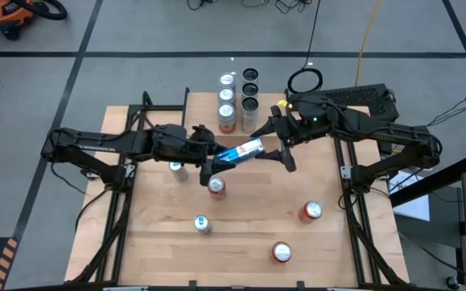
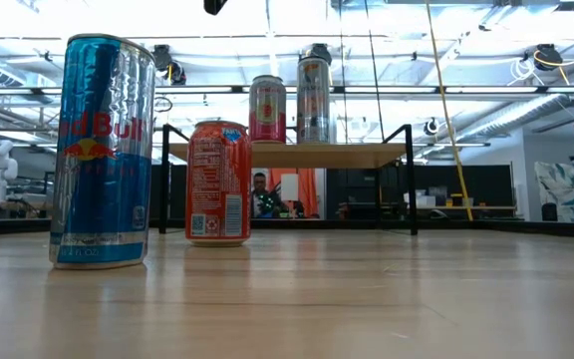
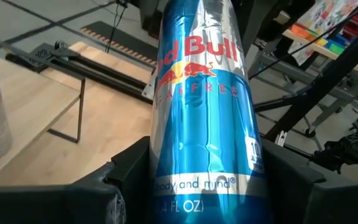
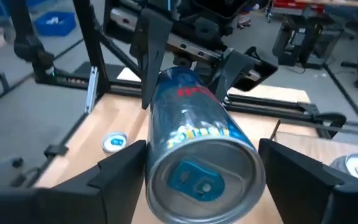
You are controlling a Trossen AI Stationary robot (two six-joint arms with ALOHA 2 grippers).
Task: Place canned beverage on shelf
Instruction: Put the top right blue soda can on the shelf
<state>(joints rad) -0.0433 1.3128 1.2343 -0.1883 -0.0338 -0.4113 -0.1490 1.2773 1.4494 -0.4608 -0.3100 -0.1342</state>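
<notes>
A blue and silver Red Bull can hangs nearly level above the middle of the table, between my two arms. My left gripper is shut on its bottom end. My right gripper stands open with one finger on each side of the can's top end, close beside it. The shelf stands on its thin black legs at the table's far edge. It carries several upright cans, two of which show in the low view. My left gripper pinches the can's lower body near its bottom end between its two fingers. The fingers come almost level from the table's left and lie along the can. The can juts forward from them, lifted clear, its top toward my right arm. Whether my right gripper's fingers touch the can, I cannot tell.
Loose cans stand upright on the table: a red one just below the held can, a silver one, a blue-topped one, and two red ones toward the near right. A person shows beyond the shelf.
</notes>
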